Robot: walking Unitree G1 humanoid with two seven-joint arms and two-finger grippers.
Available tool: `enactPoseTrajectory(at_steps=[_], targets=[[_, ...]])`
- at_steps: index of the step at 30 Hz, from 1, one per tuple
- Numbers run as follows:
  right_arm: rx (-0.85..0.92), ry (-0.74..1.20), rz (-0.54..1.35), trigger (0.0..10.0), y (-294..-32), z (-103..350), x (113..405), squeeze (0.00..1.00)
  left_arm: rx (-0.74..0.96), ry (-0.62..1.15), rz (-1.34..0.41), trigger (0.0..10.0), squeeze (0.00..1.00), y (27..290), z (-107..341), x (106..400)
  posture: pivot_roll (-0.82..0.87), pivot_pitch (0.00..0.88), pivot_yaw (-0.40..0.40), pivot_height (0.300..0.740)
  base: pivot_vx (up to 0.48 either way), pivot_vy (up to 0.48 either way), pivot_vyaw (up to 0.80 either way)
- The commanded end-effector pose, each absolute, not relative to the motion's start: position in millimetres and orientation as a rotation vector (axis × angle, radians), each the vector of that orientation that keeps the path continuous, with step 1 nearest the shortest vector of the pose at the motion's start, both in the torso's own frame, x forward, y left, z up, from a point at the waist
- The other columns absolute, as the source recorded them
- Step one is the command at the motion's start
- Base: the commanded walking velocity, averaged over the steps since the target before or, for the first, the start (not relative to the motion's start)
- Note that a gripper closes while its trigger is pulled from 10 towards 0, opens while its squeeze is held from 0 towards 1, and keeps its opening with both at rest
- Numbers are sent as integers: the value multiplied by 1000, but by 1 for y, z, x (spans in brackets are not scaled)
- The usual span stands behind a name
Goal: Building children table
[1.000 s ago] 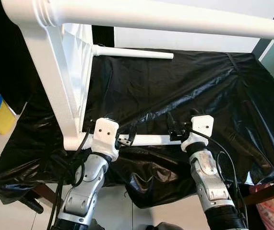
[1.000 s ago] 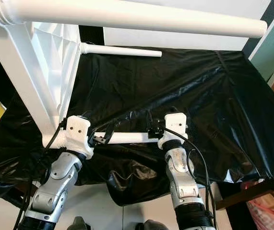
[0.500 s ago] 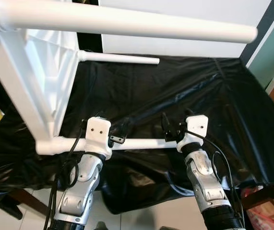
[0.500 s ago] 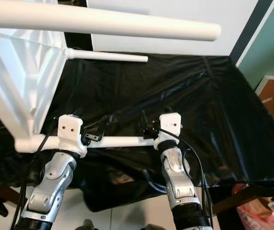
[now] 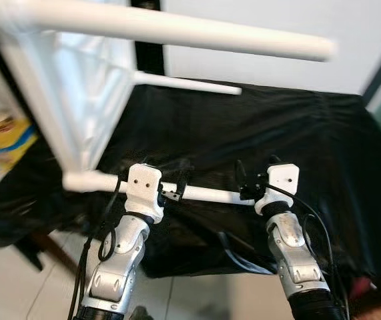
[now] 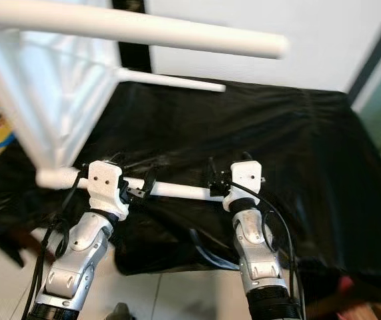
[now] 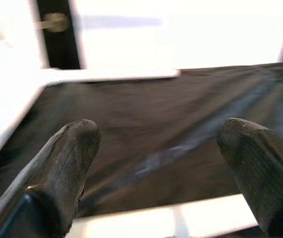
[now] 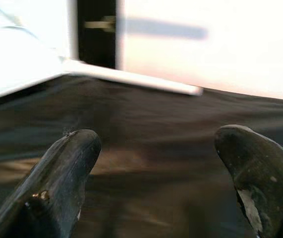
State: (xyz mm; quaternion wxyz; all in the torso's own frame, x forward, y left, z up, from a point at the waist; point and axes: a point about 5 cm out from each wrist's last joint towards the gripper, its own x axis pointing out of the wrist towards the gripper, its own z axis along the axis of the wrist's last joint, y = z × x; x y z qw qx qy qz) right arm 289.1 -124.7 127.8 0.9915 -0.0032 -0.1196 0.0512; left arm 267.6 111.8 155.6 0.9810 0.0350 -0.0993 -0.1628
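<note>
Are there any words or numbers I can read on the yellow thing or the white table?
No words or numbers can be read.
Yellow container: its blue band is too blurred to read.
White table: plain, no print visible.
Black cover: no print visible.

- The children's table (image 5: 77, 100) is plain white all over, its legs (image 5: 197, 40) the same white.
- The sheet (image 5: 297, 133) over the counter is glossy black, with pale grey streaks of shine along its creases.
- The left gripper (image 5: 175, 188) and the right gripper (image 5: 243, 183) have black fingers (image 7: 62, 173) and white housings.
- Both arms (image 5: 120, 260) are silver with black cables.
- The wall (image 5: 297, 27) is white, with a black strip (image 5: 147, 57) beside it.
- A container (image 5: 7, 130) is yellow with a blue band.
- The floor (image 5: 17, 280) is pale grey-white tile.
</note>
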Motion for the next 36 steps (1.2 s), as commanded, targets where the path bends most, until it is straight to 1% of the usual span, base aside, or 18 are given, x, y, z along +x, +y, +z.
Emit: enactPoseTrajectory(at_steps=[1,5,6,18,22,33,36], targets=[[-8,-238,107,10000,-123,128,290,0,73,-189,-324,10000,0,112,154,268,56,43,-77,740,0,0,800],[-6,-239,107,10000,-123,128,291,0,72,-187,-323,10000,0,113,154,269,57,44,-77,740,0,0,800],[23,-235,105,10000,-123,127,291,0,66,-179,-322,10000,0,114,154,269,59,47,-74,740,0,0,0],[35,-233,97,10000,-124,126,292,0,64,-176,-324,10000,0,116,155,270,62,51,-72,740,0,0,0],[50,-223,87,10000,-124,125,292,0,58,-176,-327,10000,0,116,155,269,64,57,-70,740,0,0,-619],[46,-237,82,10000,-125,126,290,0,35,-153,-337,10000,0,117,154,268,66,74,-68,740,0,0,0],[44,-240,76,10000,-125,126,290,0,31,-149,-344,10000,0,117,154,267,65,85,-68,740,0,289,0]])
